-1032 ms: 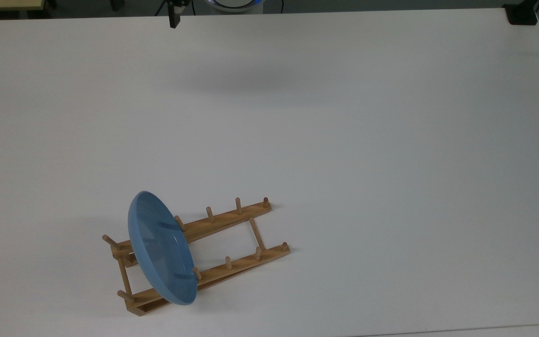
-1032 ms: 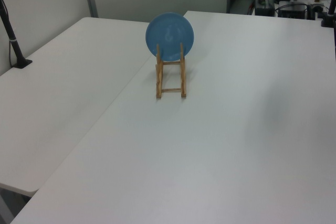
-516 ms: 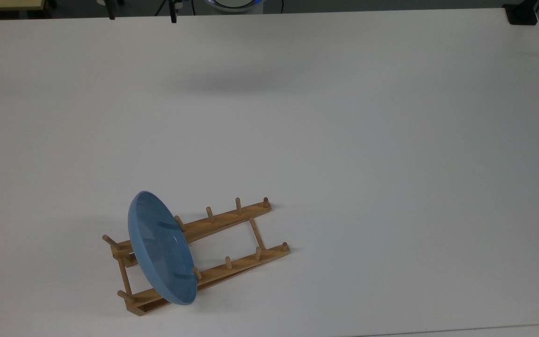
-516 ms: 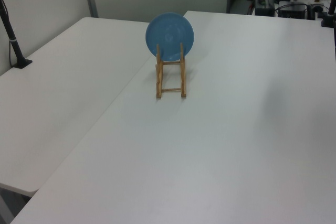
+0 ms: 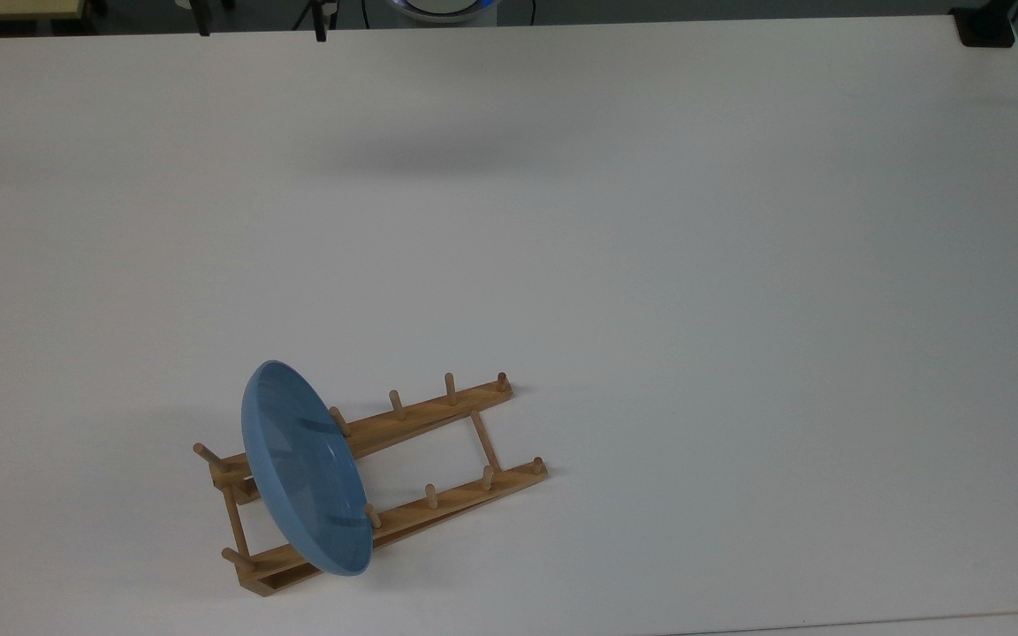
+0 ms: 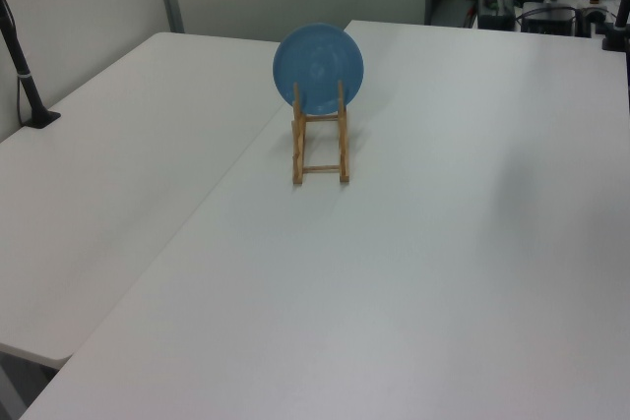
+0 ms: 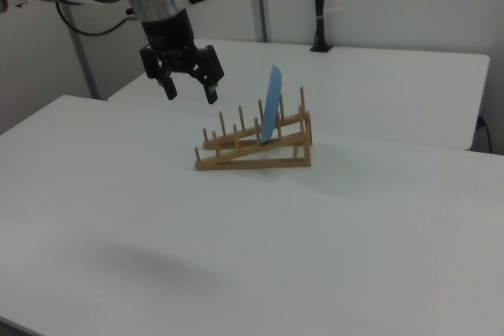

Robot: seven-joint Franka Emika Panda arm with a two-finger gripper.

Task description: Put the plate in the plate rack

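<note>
Right view showed the plate standing on edge between pegs of the plate rack, glossy, stiff, probably slippery, best pinched at its rim, while the claw hung wide and empty.

A white counter spans the scene; a black clamp grips its far corner at the top view's right.
</note>
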